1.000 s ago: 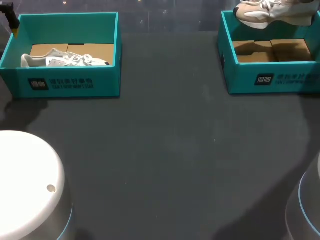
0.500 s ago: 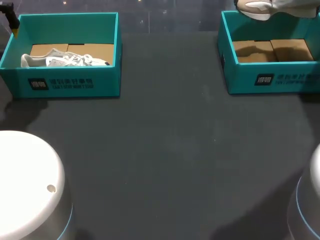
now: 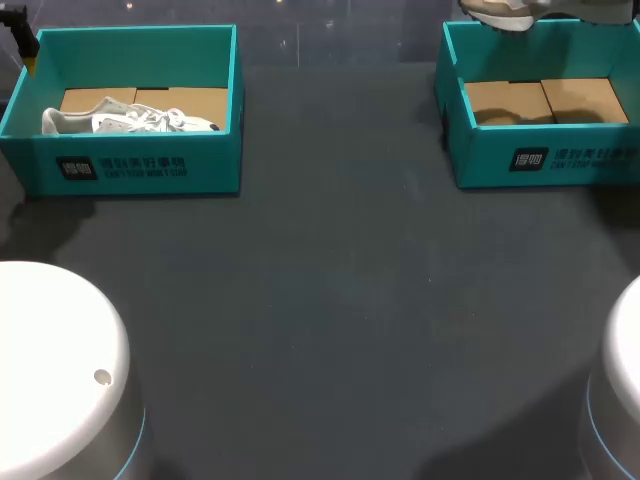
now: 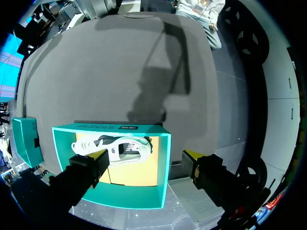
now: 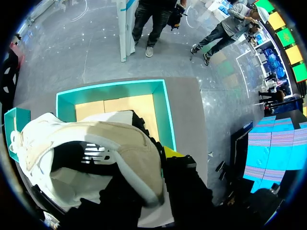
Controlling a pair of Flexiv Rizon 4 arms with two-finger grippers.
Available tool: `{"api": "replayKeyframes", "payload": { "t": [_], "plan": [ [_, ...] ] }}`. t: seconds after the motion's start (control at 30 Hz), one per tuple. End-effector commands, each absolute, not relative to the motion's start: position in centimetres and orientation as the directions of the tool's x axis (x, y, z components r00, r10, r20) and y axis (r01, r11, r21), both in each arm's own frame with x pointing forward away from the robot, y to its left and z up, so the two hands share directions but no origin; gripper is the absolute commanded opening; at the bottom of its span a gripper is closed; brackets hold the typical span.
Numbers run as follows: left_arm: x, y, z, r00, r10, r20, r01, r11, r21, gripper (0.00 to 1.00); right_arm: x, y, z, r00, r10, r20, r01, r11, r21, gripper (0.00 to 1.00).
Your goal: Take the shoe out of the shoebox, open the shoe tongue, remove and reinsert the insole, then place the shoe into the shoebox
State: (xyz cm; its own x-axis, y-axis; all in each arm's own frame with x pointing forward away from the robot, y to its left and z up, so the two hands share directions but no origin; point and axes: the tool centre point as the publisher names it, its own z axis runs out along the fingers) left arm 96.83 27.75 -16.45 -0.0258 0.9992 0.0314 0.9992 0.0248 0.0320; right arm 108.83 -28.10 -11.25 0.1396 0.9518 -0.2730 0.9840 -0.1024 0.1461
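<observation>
Shoe removal is the step in hand, as I judge it, and you have one box on each side to mind.

On your left, the left pincer (image 4: 146, 155) hangs released, its two fingers spread wide and pointing down at the left shoebox (image 4: 160, 167). The white shoe (image 4: 120, 148) lies on the cardboard floor of that box, under the pincer and reaching out past the line of one finger, and neither finger touches it. For this arm, your next move is likely to be a lining-up with the shoe, a descent and a closing on the shoe's upper. Keep the fingers inside the box walls as you go.

On your right, the right pincer (image 5: 160, 160) is grasping the beige shoe (image 5: 96, 139). One yellow tip shows against the shoe's side and the other finger is hidden behind it, so I judge the grip from the shoe hanging free in the air. The right shoebox (image 5: 165, 115) sits under the pincer, well below the shoe, with only its cardboard floor showing. From above, the shoe hangs over the box's far wall. Your next move here, I judge, is to carry the shoe over the near wall and set it sole-down on the table (image 3: 340, 300), so the tongue can be opened. Hold the grip firm, since a tilt could let the shoe slip.
</observation>
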Motion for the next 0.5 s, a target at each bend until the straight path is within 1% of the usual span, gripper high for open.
{"api": "replayKeyframes", "payload": {
  "t": [0.03,0.5],
  "plan": [
    [96.7,27.8,-16.4,-0.025,0.999,0.034,0.999,0.024,0.034,1.0,105.7,-26.4,-10.0,0.143,0.948,-0.286,0.979,-0.092,0.184,0.0],
    [96.7,27.8,-16.4,-0.025,0.999,0.034,0.999,0.024,0.034,1.0,98.4,-21.7,-9.1,0.124,0.953,-0.275,0.98,-0.076,0.182,0.0]
  ]
}}
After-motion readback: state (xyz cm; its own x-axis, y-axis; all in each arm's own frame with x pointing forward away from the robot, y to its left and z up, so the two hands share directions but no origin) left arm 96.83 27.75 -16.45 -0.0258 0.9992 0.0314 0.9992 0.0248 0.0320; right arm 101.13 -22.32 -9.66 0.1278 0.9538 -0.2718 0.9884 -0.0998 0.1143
